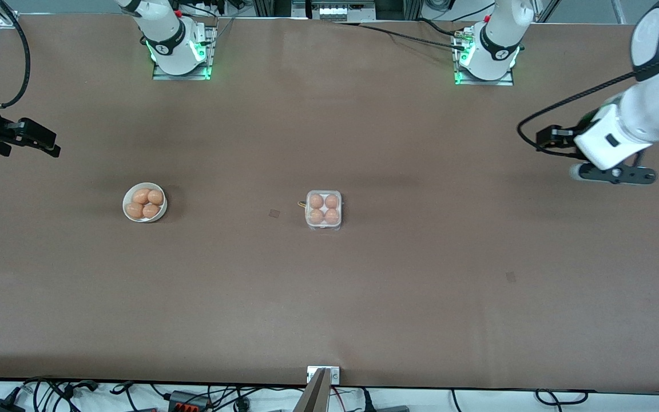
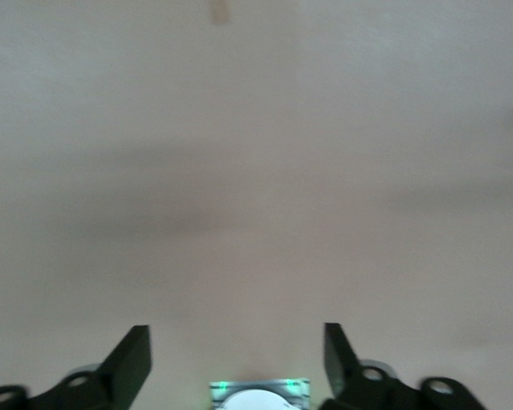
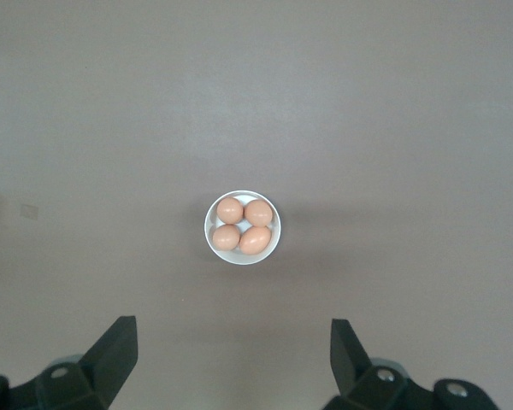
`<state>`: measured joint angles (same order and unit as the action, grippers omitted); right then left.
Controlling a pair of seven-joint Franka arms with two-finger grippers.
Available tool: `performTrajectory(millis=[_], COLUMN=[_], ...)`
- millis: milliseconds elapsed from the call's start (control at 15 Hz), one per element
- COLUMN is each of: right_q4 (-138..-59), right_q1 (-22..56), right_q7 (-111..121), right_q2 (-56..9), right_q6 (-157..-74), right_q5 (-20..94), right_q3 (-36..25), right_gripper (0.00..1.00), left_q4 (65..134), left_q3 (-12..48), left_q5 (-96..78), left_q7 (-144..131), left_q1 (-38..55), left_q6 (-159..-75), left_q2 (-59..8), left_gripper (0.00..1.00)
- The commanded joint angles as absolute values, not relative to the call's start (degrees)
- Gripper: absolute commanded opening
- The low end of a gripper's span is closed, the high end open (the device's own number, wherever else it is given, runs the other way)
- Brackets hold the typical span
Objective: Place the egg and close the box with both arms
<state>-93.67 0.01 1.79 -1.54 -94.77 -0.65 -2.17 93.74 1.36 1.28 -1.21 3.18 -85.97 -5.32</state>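
Note:
The clear box point(image 1: 323, 209) sits mid-table with an egg point(image 1: 317, 201) in each of its four cells. Its lid appears to lie down over them. My left gripper point(image 1: 621, 173) is up over the table at the left arm's end, open and empty; its wrist view shows the open gripper point(image 2: 237, 350) over bare table. My right gripper point(image 1: 43, 143) is up over the right arm's end, open and empty. In its wrist view the right gripper point(image 3: 233, 346) is high above a round white bowl point(image 3: 239, 258).
The white bowl point(image 1: 125, 200) stands toward the right arm's end, level with the box, and holds several more eggs point(image 1: 142, 196). The left arm's base point(image 2: 258, 395) shows between the left fingers. Small marks dot the brown table point(image 1: 364, 297).

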Motion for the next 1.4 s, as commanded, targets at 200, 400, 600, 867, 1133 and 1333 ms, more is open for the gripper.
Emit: performTrajectory(millis=[200,400,600,867,1133,1333], right_q4=[-94.3,-94.4,-94.4,-94.5,-94.5,-94.5], right_q1=[-0.4,-0.4,-0.4,-0.4,-0.4,-0.3], right_q7=[2.5,2.4,2.1,2.1,2.0,2.0], right_q2=[-0.3,-0.3,-0.3,-0.4,-0.4,-0.4], right_q6=[-94.2,-94.1,-93.2,-93.3,-93.3,-93.3], right_q5=[-0.4,-0.4,-0.4,-0.4,-0.7,-0.7], right_q3=[-1.7,-1.7,-1.7,-1.7,-1.7,-1.7], right_gripper=[1.0,1.0,1.0,1.0,1.0,1.0], left_q4=[89.8,89.7,91.4,99.9,102.1,101.8], left_q3=[1.7,1.7,1.8,2.1,2.5,2.6], left_q5=[-0.7,-0.5,-1.0,-0.9,-0.4,-0.4], left_q7=[-1.7,-3.8,-3.8,-4.0,-5.0,-4.9], left_q1=[1.2,-0.8,-1.8,-1.9,-2.4,-2.4], left_q6=[-86.8,-88.3,-92.4,-101.6,-101.3,-99.3], left_q2=[-7.1,-7.1,-5.2,0.2,2.0,2.0], left_gripper=[1.0,1.0,1.0,1.0,1.0,1.0])
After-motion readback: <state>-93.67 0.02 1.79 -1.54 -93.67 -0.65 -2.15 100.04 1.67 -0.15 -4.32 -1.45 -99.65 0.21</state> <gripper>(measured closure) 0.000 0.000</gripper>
